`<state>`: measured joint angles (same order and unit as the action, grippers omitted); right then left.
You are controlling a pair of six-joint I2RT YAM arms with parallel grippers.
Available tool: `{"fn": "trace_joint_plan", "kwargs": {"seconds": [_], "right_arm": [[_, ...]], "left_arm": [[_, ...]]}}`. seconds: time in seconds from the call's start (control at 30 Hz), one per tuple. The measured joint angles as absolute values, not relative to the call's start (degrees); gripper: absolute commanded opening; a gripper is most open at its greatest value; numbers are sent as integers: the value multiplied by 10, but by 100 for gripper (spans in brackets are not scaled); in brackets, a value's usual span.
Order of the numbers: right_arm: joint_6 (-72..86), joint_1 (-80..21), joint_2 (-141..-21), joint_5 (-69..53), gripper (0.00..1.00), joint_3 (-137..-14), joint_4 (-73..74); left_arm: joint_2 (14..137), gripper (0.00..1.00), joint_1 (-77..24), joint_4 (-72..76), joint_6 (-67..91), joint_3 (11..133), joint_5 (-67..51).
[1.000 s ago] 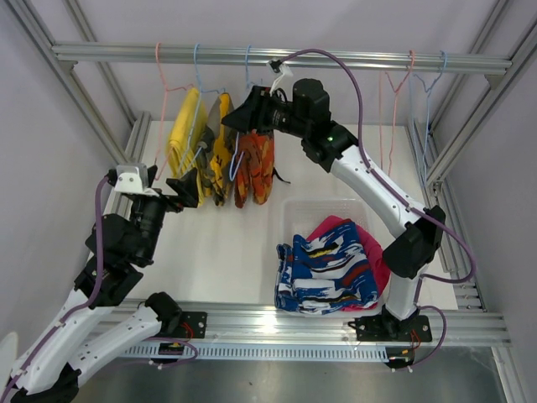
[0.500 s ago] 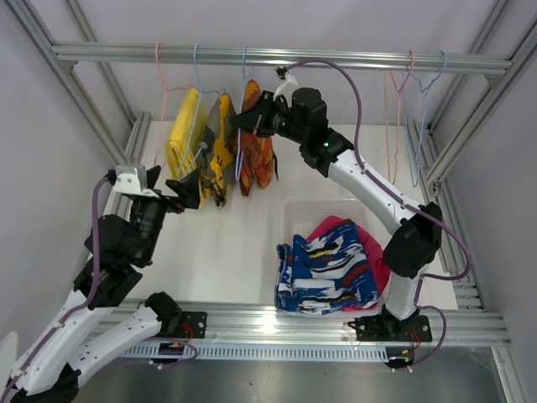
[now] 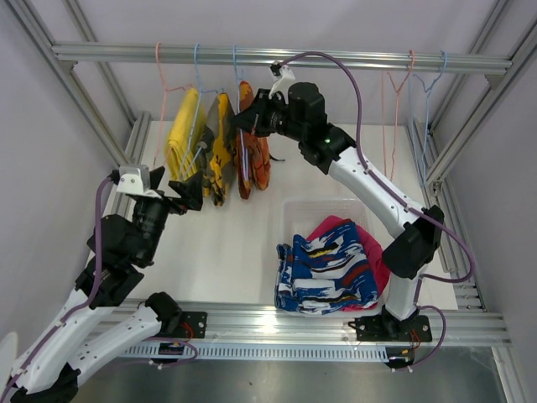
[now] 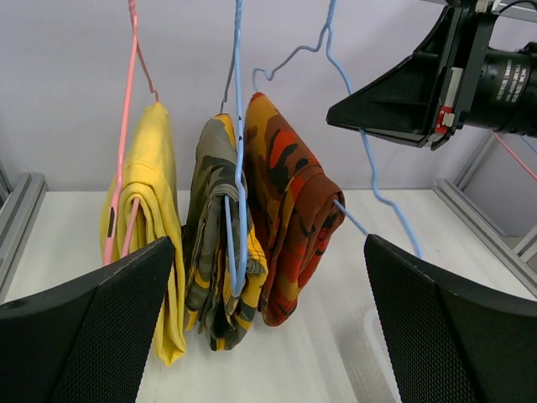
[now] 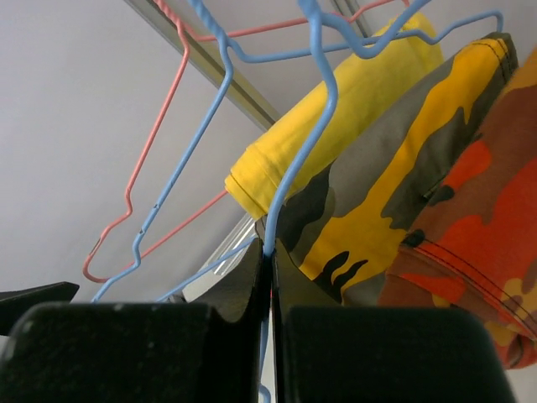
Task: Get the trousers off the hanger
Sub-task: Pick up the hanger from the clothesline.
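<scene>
Since a second ago, shifted left along the rail (image 3: pixel 336 60): the right tool (image 3: pixel 242 126), and with it the blue hanger (image 5: pixel 312 138) and the orange camouflage trousers (image 3: pixel 252 164). Now close against the olive-yellow camouflage trousers (image 3: pixel 220 151) rather than hanging apart from them. Parted back then, now clenched on the hanger's wire, jaws flat together around it in the right wrist view.

Nearest the arm bases, on the table (image 3: pixel 218 252), a clear bin (image 3: pixel 294 206) holding the blue patterned trousers (image 3: pixel 323 273), spread on top of the magenta-pink trousers (image 3: pixel 336 227). Both off any hanger.

Further in, the left tool (image 3: pixel 189 190): released, fingers spread wide, gripping nothing, raised and aimed at the hanging row, just short of the olive-yellow pair.

Beyond that, three pairs folded over hangers, side by side. Leftmost, the yellow trousers (image 3: pixel 183 134) on a pink hanger (image 4: pixel 126 101). In the middle, the olive-yellow pair. On the right, the orange camouflage pair, draped over the bar of the hanger pinched by the right tool.

Farthest, hanger hooks over the rail across the back of the frame.
</scene>
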<state>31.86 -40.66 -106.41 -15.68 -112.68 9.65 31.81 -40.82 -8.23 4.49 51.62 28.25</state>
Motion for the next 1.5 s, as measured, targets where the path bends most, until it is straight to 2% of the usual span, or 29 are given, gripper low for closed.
{"fn": "trace_joint_plan", "kwargs": {"seconds": [0.53,1.1,1.5], "right_arm": [[254,-394,-1065,-148,0,-1218,161],[244,-408,-1017,-66,0,-1148,118],[215,-421,-960,8,0,-1145,128]], "left_arm": [[319,99,-413,-82,40,514,283],[322,99,-413,-82,39,514,283],[325,99,-414,-82,38,514,258]]}}
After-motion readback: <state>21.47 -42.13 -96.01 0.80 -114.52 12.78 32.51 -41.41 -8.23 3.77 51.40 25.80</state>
